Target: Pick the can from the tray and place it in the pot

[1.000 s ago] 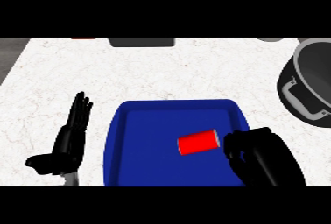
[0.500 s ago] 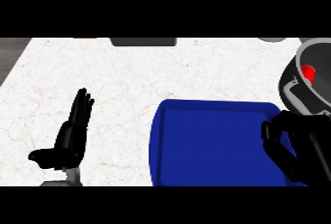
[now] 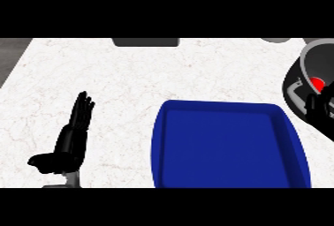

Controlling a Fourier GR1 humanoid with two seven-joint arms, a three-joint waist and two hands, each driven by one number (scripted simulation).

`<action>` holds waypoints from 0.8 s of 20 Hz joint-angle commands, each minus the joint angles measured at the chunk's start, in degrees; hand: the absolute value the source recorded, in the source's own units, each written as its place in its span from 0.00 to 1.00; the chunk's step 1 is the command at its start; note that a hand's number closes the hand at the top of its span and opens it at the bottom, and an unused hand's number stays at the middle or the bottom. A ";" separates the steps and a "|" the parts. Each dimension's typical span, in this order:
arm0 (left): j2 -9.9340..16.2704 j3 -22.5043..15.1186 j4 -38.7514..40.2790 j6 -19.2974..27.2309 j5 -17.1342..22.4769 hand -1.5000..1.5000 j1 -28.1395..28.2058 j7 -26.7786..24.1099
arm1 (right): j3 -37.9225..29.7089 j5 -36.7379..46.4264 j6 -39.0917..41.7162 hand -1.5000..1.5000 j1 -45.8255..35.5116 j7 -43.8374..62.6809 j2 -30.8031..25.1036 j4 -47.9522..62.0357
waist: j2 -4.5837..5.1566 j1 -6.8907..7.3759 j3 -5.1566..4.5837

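Held open at the lower left, the left hand point(image 3: 70, 140) points its straight fingers up the white marbled counter point(image 3: 130, 79).

At the right edge the right hand point(image 3: 318, 105) sits over the near rim of the pot point(image 3: 306, 57); only part of it shows, and I cannot tell whether its fingers are curled or released. A bit of the red can point(image 3: 317, 82) shows inside the pot. Near the counter's front the blue tray point(image 3: 225, 148) is bare, and grey shapes sit along the far edge.

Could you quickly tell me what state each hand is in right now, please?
Left hand: open, held above the counter.
Right hand: by the pot; cannot be told.
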 commanded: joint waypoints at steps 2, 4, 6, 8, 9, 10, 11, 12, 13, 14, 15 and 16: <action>-0.26 -0.39 -3.72 1.22 -0.42 0.50 -2.75 6.09 | -8.77 -4.26 -0.65 1.00 -8.36 -6.36 -5.72 14.75 | 0.05 0.34 0.03; 0.46 0.52 -1.25 -0.82 0.37 0.50 -1.89 2.00 | -7.72 -0.96 -7.31 1.00 -9.14 -10.52 -4.18 23.69 | 0.15 0.62 0.04; -1.29 -1.31 -3.23 1.83 -1.92 0.50 -0.53 3.36 | -10.52 -3.39 -5.01 1.00 -6.93 -13.41 -7.03 24.36 | -0.01 0.13 0.03; -0.16 -0.28 -3.68 -0.51 0.35 0.50 0.14 4.07 | -12.24 -5.18 -4.48 1.00 -12.79 -16.96 -9.95 34.43 | 0.10 0.61 0.03; -0.87 -0.92 -1.86 0.29 -1.34 0.50 -0.20 2.05 | -11.35 -3.60 -8.79 1.00 -11.07 -18.60 -7.42 36.09 | 0.07 0.30 0.02; -1.45 -2.65 -6.41 2.42 -2.80 0.50 -1.92 8.31 | -11.45 -4.45 -6.26 1.00 -17.09 -19.04 -9.90 41.29 | 0.15 0.86 0.06; -2.24 -2.31 -0.58 1.11 -2.46 0.50 0.28 0.80 | -10.70 -3.49 -10.06 1.00 -14.44 -22.33 -7.86 44.32 | 0.22 0.66 0.04; -0.98 -0.05 -0.08 -1.04 0.20 0.50 1.40 -1.69 | -10.51 -2.91 -9.72 1.00 -15.60 -22.37 -8.31 47.42 | 0.26 0.86 0.03; -2.59 -1.63 2.32 0.64 -1.93 0.50 -1.21 -1.28 | -11.62 -4.19 -6.95 1.00 -19.00 -24.56 -11.68 51.71 | 0.35 0.84 0.04; 0.19 1.49 0.43 -1.09 0.50 0.50 -2.97 2.05 | -10.66 -3.63 -7.83 1.00 -20.23 -25.18 -10.49 54.35 | 0.29 0.89 0.04; -0.41 0.08 -2.48 0.46 -1.07 0.50 -1.26 3.18 | -12.30 -4.37 -6.97 1.00 -17.02 -28.33 -13.21 55.31 | 0.20 0.67 0.06; -0.34 0.43 0.29 -1.26 -0.04 0.50 -1.54 0.58 | -10.42 -2.48 -8.28 1.00 -22.26 -27.36 -11.54 61.19 | 0.41 1.28 0.06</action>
